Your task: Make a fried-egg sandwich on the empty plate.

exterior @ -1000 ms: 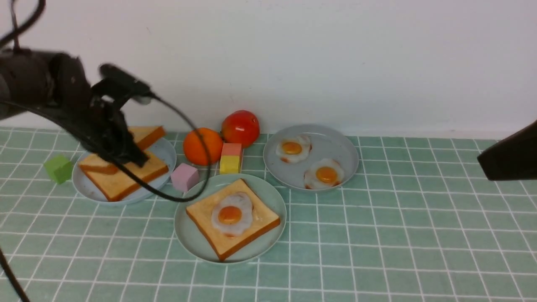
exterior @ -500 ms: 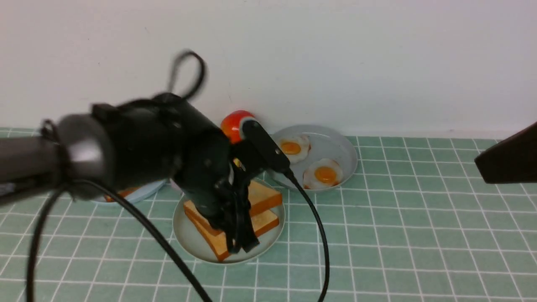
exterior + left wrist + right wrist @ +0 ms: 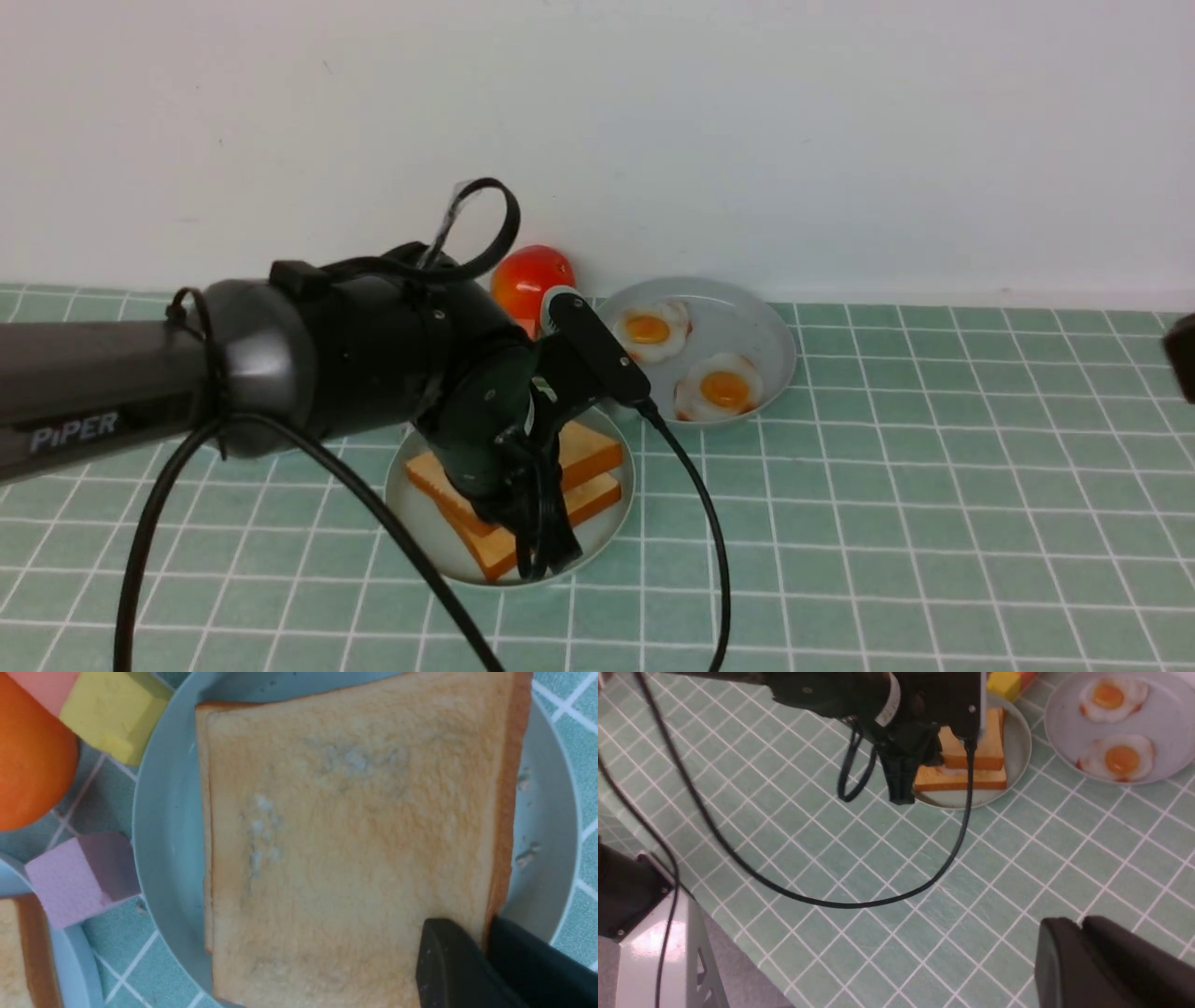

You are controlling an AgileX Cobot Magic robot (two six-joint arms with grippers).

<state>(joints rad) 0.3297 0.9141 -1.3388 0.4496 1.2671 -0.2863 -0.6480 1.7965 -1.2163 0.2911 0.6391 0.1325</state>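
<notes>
The left arm's black tool (image 3: 486, 947) is clamped on the crust of the upper square golden-brown toast slice (image 3: 350, 835), poised over its darker-crusted lower twin (image 3: 962, 782) on the round pale mint-green plate (image 3: 411, 518). A sliver of the glossy white egg (image 3: 951, 771) shows between the slices — the sandwich nearly made. The right arm's black tool (image 3: 1080, 926), its fingertips together, shows nothing in its grip above the green tiled worktop (image 3: 896, 560).

Doing this well, by all appearances, means shifting the top slice until its edges match those beneath, lowering it level, and parting the fingers only once the bread is supported. A gentle, straight retreat should follow; a sideways tug or hard press could drag the slice askew or slide the egg out.

Compared with the frame from one second ago, the left arm has travelled from the light blue-white plate at the left rear to the mint-green plate, where the egg then lay fully exposed on a single slice. A second slice now covers most of it. The right arm has drawn back toward the edge of the front view, while two toy fried eggs (image 3: 723, 385) (image 3: 651, 329) remain on the round grey-blue plate (image 3: 705, 350) — untouched.
</notes>
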